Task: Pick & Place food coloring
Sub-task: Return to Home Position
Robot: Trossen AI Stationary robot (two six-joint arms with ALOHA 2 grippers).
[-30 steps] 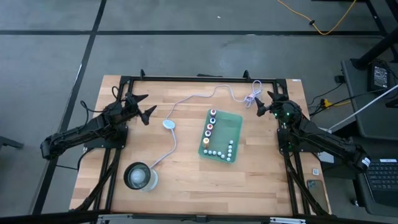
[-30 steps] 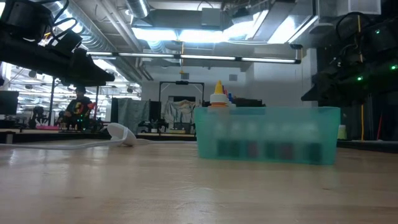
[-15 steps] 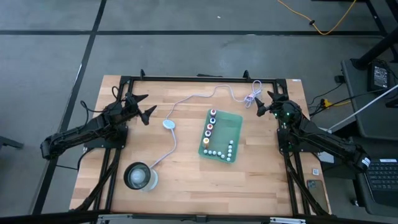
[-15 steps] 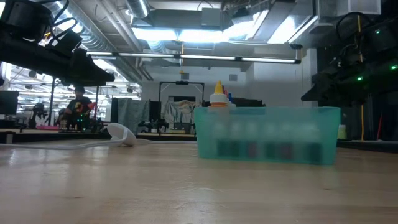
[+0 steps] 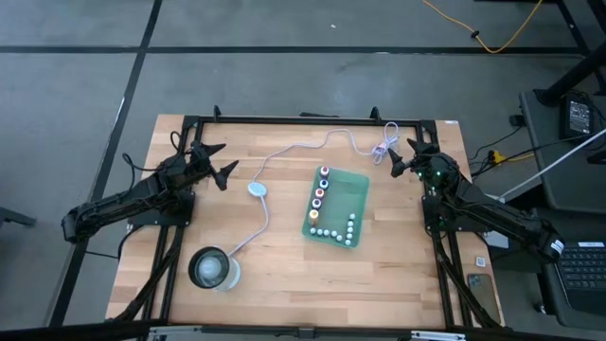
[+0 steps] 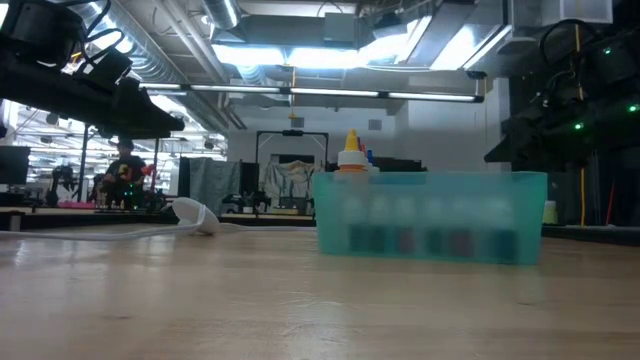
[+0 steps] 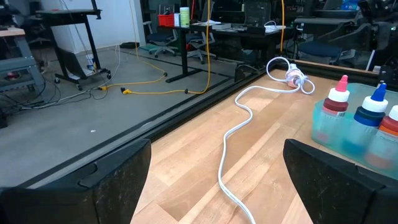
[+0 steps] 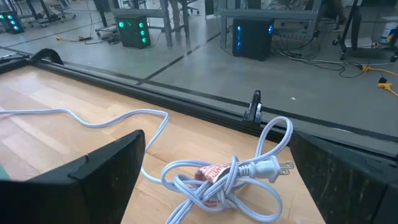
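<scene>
The food coloring bottles [image 5: 319, 194] stand upright in a green tray [image 5: 358, 194] at the table's middle. Coloured caps form a row along its left side, and white caps [image 5: 333, 234] run along its near side. In the left wrist view three of the bottles [image 7: 339, 99] show at the tray's edge. My left gripper [image 5: 223, 159] hovers open at the far left of the table, pointing toward the table's back edge. My right gripper [image 5: 401, 154] hovers open at the far right, over a coiled cable [image 8: 217, 174]. Neither has anything between its fingers.
A round pale puck [image 5: 257, 188] lies left of the tray on a white cable [image 7: 236, 137] that runs to the plug coil [image 5: 383, 150] at the far right. A round glass container [image 5: 214, 268] stands near the front left. Bare wood lies near the tray's front.
</scene>
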